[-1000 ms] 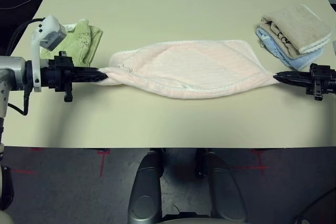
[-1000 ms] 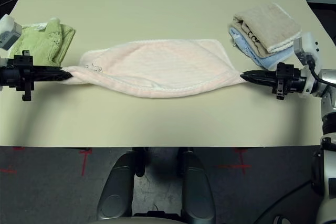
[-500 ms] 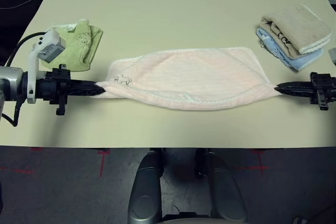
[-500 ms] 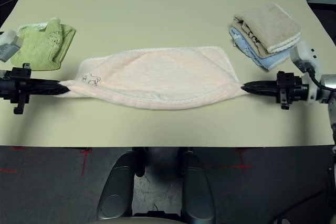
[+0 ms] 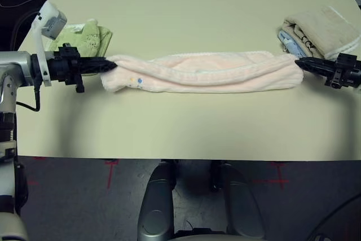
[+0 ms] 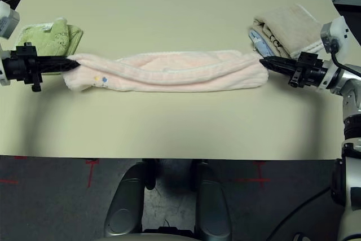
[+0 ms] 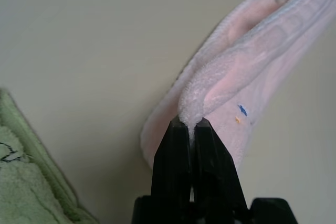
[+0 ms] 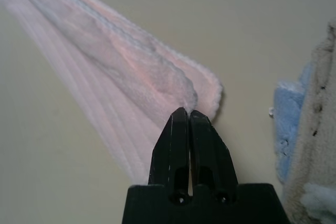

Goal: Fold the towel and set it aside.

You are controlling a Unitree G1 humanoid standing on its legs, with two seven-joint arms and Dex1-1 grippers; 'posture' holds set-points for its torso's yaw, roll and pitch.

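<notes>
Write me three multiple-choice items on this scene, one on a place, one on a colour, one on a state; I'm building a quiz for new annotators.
1. Where does the green towel lie?
A. Behind the left gripper
B. Beside the beige towel
C. On the pink towel

2. What colour is the towel held between the grippers?
A. Blue
B. Pale pink
C. Beige

3. How is the right gripper?
A. Open above the table
B. Shut on nothing
C. Shut on the towel's end

Answers: 1 A, it sits at the table's left, just past that gripper. 2 B, pink terry shows in both wrist views. 3 C, the fingers pinch the cloth.
</notes>
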